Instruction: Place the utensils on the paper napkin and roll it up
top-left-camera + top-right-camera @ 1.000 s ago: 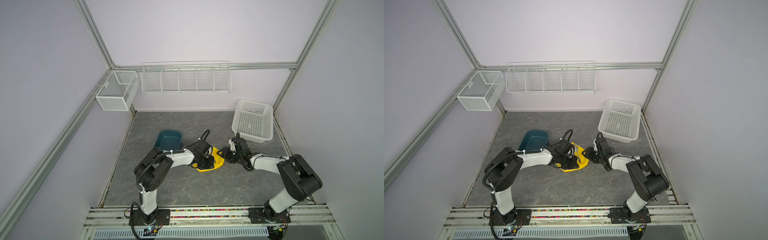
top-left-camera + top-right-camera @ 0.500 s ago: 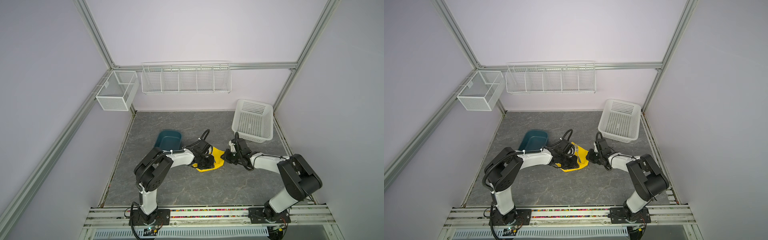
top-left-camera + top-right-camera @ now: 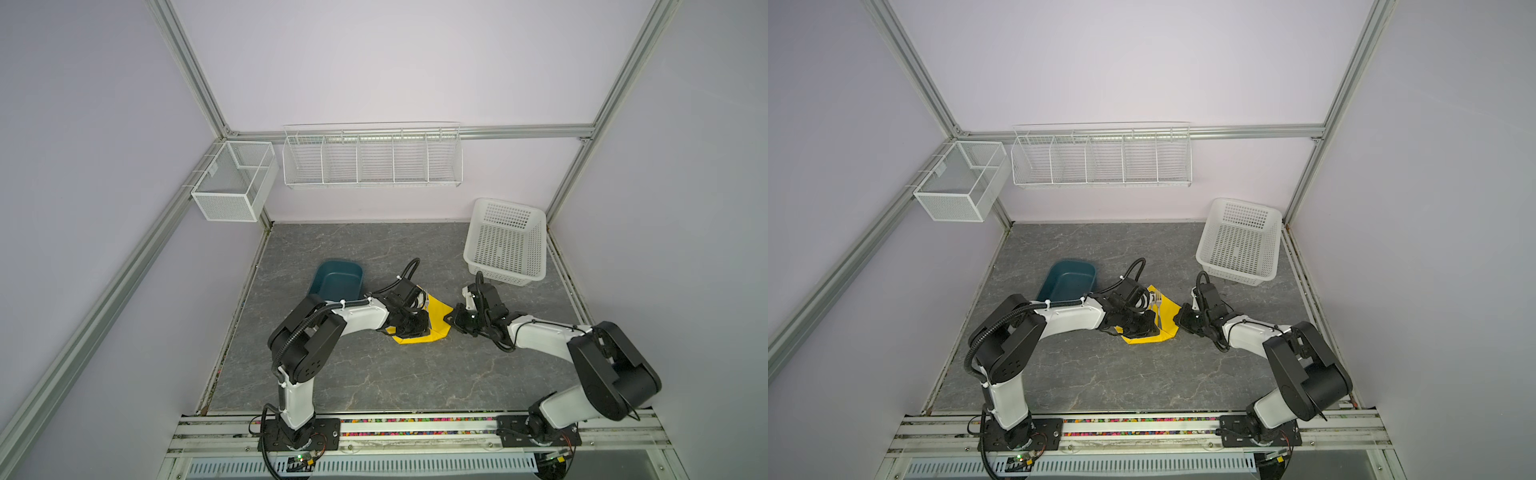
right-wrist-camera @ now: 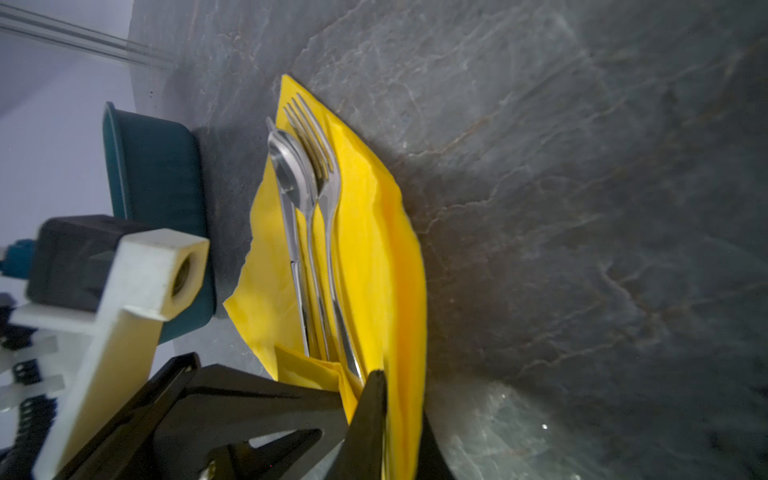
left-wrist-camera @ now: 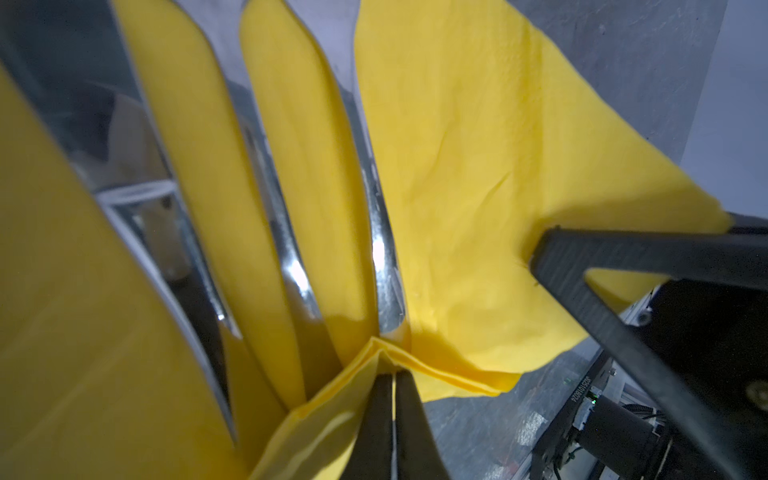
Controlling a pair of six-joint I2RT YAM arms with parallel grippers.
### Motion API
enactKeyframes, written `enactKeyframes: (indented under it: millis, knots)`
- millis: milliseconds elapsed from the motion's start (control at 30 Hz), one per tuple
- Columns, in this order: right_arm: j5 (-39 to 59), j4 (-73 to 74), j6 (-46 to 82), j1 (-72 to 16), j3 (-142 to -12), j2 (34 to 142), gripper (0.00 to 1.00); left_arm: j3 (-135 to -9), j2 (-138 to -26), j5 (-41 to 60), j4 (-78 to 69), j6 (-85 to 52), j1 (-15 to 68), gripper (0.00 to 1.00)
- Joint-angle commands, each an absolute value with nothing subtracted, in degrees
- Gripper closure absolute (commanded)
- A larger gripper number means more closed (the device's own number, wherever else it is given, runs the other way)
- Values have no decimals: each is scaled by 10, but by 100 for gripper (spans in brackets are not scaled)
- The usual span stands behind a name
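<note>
Right wrist view showed the utensils (image 4: 291,170) lying side by side along the paper napkin (image 4: 374,257), which sat mid-worktop (image 3: 374,374), just beside the teal tub (image 3: 336,280). Left fingers (image 5: 370,415) were pinched shut on a folded napkin corner by the handles. Right fingers (image 4: 370,415) nipped narrowly on the napkin's side edge. Rolling well probably meant drawing that edge over snugly, low and slow, lest the thin paper tear.

Setting: robotics lab test cell. Evidence: aluminium frame posts (image 3: 187,66), plain lilac wall panels (image 3: 374,62), left arm (image 3: 307,340) and right arm (image 3: 602,361) bolted to the front rail (image 3: 415,426), wire rack (image 3: 372,160) on the back wall.
</note>
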State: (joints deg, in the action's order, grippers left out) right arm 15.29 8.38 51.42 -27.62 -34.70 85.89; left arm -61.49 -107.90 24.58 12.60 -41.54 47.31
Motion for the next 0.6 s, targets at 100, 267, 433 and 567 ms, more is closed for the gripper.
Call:
enactKeyframes:
  millis: [100, 267, 433, 567]
  knots:
    - [160, 71, 495, -291, -364, 844, 85, -608, -1084, 250, 124, -415, 473, 93]
    - [160, 61, 481, -307, -380, 855, 90, -609, -1083, 244, 127, -416, 472, 93]
    - [155, 57, 493, -323, -401, 867, 91, -608, -1081, 233, 133, -417, 473, 95]
    - [145, 41, 480, -339, -421, 875, 91, -608, -1078, 226, 132, -419, 472, 95]
